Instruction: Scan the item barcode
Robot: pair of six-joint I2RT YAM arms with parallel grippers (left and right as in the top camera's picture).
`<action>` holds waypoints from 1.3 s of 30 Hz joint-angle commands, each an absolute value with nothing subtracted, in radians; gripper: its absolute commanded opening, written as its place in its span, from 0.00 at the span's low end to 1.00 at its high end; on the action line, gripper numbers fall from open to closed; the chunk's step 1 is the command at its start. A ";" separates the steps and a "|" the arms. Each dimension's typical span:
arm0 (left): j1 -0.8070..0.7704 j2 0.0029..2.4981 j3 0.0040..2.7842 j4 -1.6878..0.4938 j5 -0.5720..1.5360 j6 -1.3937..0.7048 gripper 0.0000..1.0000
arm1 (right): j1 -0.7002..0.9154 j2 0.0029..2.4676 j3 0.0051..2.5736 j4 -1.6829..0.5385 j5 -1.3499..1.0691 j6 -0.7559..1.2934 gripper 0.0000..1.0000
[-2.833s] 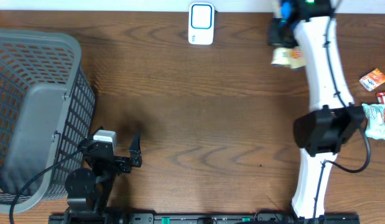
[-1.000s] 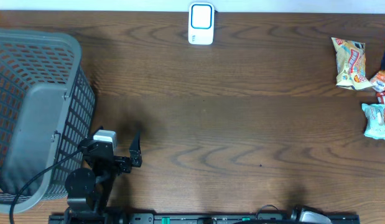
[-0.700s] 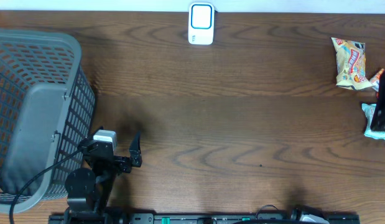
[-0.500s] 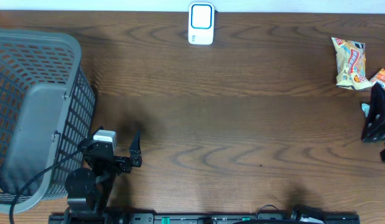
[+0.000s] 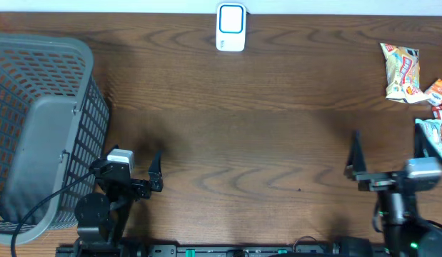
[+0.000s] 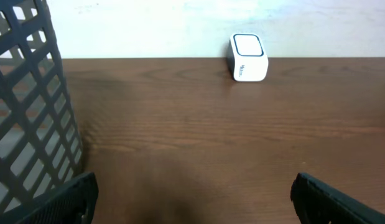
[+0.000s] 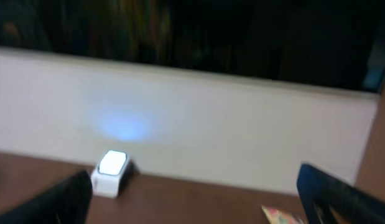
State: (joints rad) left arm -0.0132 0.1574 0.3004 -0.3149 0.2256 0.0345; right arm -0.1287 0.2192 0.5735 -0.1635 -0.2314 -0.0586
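white rounded scanner [image 5: 230, 27] on grained wooden table [image 5: 263, 128]

The table [image 5: 263, 143] looks like dark brown wood with a bold, wavy grain, smooth with a soft low sheen, and the wall [image 6: 148, 25] behind it is plain matt white. The laundry-style basket [image 5: 35, 107] is matt grey plastic moulded into an open lattice, while the barcode scanner [image 5: 230, 27] is smooth white plastic with a glossier blue-rimmed face. The snack packet [image 5: 401, 71] and the pale teal packet [image 5: 435, 139] are crinkled, shiny printed film, and the left gripper [image 6: 195, 183] and right gripper [image 5: 387, 153] look like matt black plastic.
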 commanded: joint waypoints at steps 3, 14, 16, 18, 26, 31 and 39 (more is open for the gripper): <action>-0.010 0.155 0.298 -0.315 0.220 0.048 0.99 | -0.123 0.098 0.318 0.017 -0.222 -0.057 0.99; -0.010 0.155 0.298 -0.315 0.220 0.048 0.99 | -0.123 0.005 0.065 0.115 -0.068 -0.057 0.99; -0.010 0.155 0.298 -0.315 0.220 0.048 0.99 | -0.123 0.005 0.026 0.115 -0.062 -0.057 0.99; -0.010 0.155 0.298 -0.315 0.220 0.048 0.99 | -0.123 0.005 0.006 0.040 -0.062 -0.053 0.99; -0.010 0.155 0.298 -0.315 0.220 0.048 0.99 | -0.123 0.011 0.006 -0.071 -0.055 -0.053 0.99; -0.010 0.155 0.298 -0.315 0.220 0.048 0.99 | -0.123 0.011 0.006 -0.071 -0.055 -0.053 0.99; -0.012 0.127 0.114 0.068 0.084 0.029 0.99 | -0.123 0.011 0.006 -0.071 -0.055 -0.053 0.99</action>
State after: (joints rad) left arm -0.0132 0.1413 0.2222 -0.0895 0.1764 0.0299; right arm -0.1287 0.0147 0.0067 -0.0673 -0.0631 -0.0582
